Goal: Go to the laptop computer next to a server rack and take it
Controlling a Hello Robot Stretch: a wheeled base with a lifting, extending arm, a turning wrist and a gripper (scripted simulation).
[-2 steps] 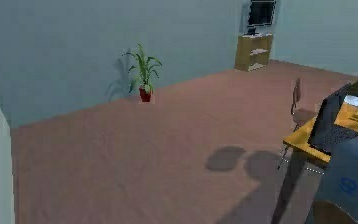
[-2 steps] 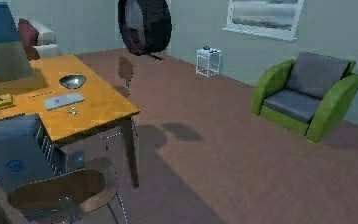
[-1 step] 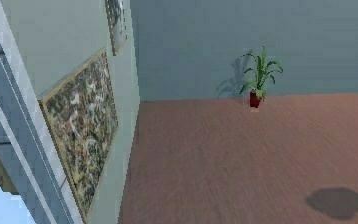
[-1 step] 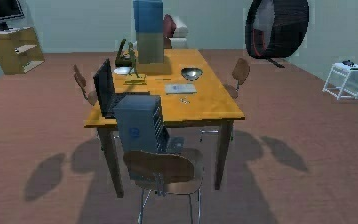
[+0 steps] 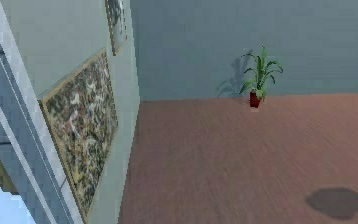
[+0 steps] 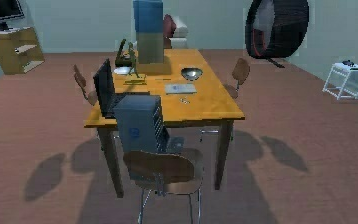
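A wooden table (image 6: 207,100) stands in the middle of the arm side view. On its left part a dark laptop (image 6: 105,88) stands with its screen raised. Right beside it, at the table's near edge, is a grey-blue box like a small server rack (image 6: 142,120). At the table's far end rises a tall blue box (image 6: 150,30).
Chairs stand at the table's near side (image 6: 165,170), left (image 6: 84,85) and right (image 6: 239,75). A bowl (image 6: 191,73) lies on the table. A round dark chair (image 6: 277,25), a white side table (image 6: 347,78) and a shelf (image 6: 15,45) stand farther out. Forward view: a wall with a painting (image 5: 82,125), a potted plant (image 5: 258,78).
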